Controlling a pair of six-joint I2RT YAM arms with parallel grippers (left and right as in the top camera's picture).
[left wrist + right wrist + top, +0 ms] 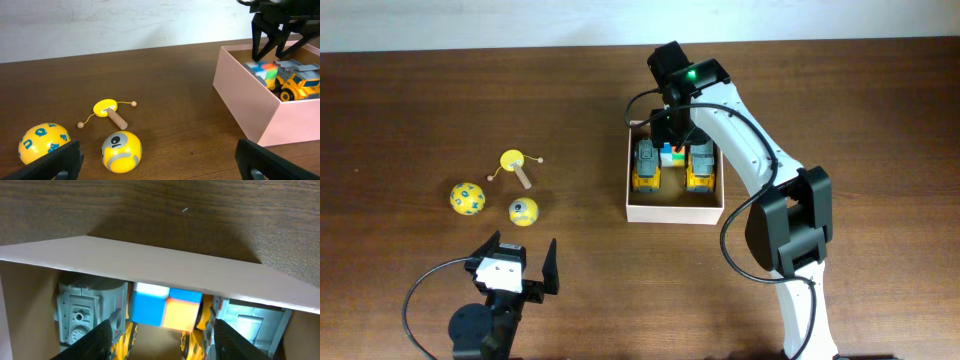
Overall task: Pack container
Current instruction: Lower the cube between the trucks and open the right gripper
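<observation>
Hovering right hand, overhead: right hand (671, 128) is above the far wall of the container (675, 214), fingers apart, nothing gripped.
Container, overhead: toward the far edge of the tabletop (890, 120), right of middle. Cube (670, 153) sits between truck (647, 166) and second truck (700, 166).
Left hand, overhead: left hand (520, 268) wide open and empty, by the near edge.
Loose toys, overhead: rattle (515, 163), blue-marked ball (466, 198) and grey-faced ball (523, 211) are left of middle, well apart from the container.
Room, overhead: inside the container, bare floor shows along the near wall and between the trucks. Bare tabletop lies all round the toys.
Ball risk, left wrist: blue-marked ball (45, 142) or grey-faced ball (121, 150) will likely roll off if one finger touches first.
Rattle risk, left wrist: the strings and beads on the rattle (107, 108) could snag a finger.
Wall edge, left wrist: the container (245, 100) wall stands proud of the tabletop, so a low carry would hit it and shove the container.
Rim risk, right wrist: the far wall (150, 262) runs just ahead of the fingers (97, 340). A slanted lift could catch the rim and drag the container.
Cube clearance, right wrist: cube (165, 307) lies between the open fingers with the trucks tight on both sides. Dropping lower could knock either truck.
</observation>
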